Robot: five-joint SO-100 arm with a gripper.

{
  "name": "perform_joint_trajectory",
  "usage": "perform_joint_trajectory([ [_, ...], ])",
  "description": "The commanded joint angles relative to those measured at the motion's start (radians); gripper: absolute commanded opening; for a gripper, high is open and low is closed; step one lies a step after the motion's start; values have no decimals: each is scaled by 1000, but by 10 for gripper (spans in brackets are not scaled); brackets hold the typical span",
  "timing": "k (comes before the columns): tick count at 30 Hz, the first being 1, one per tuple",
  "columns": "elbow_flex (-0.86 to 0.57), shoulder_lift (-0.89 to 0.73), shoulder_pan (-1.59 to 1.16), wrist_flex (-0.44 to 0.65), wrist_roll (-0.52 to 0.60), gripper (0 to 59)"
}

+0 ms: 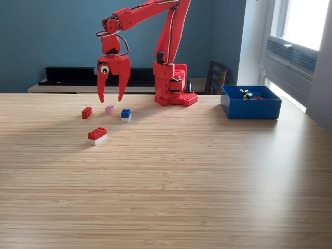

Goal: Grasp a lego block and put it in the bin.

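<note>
Wooden table (207,171): gripper (111,98) spread above, seemingly, pink block (109,109).

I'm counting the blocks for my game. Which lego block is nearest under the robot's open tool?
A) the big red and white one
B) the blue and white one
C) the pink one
C: the tool hangs open with its tips just above the pink block, between the small red block and the blue and white block.
</note>
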Motion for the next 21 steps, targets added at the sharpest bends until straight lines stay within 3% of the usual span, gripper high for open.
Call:
perform_joint_trajectory([
  [1,54,49,6,-66,-6,195],
  [9,201,49,3,-196,3,182],
  [21,224,49,-5,-285,40,144],
])
